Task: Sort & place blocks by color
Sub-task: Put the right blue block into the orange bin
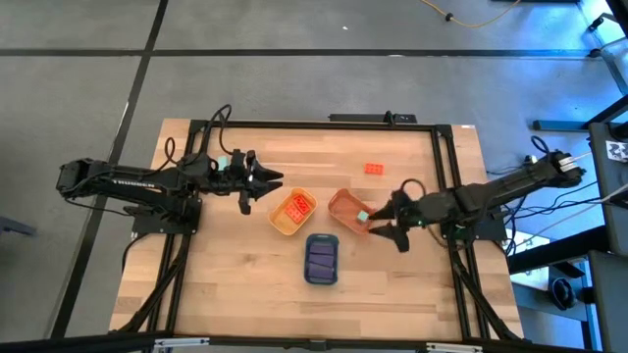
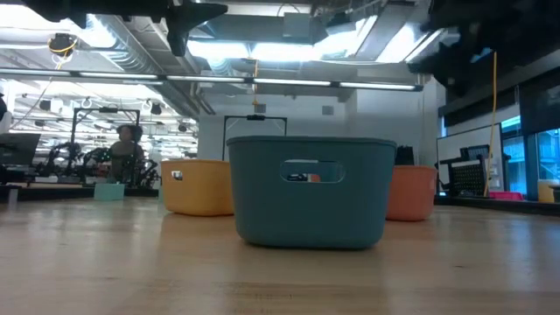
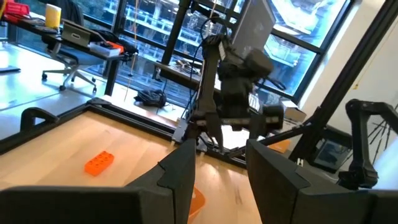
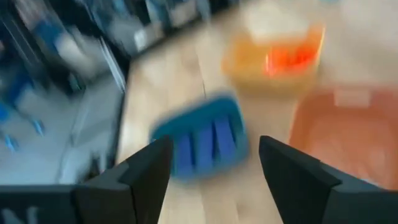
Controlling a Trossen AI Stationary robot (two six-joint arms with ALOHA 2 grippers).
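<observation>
Sorting mostly done. Red-orange blocks (image 1: 297,207) seen in yellow tray (image 1: 278,219), purple blocks (image 1: 322,258) in blue tray (image 1: 322,279), teal block (image 1: 363,216) in orange tray (image 1: 340,202). One loose red-orange block (image 1: 374,169) left on surface (image 1: 235,294) (far side). Right pincer (image 1: 381,225) at orange tray, jaws parted, nothing held. Left pincer (image 1: 278,184) beside yellow tray, parted, empty.
</observation>
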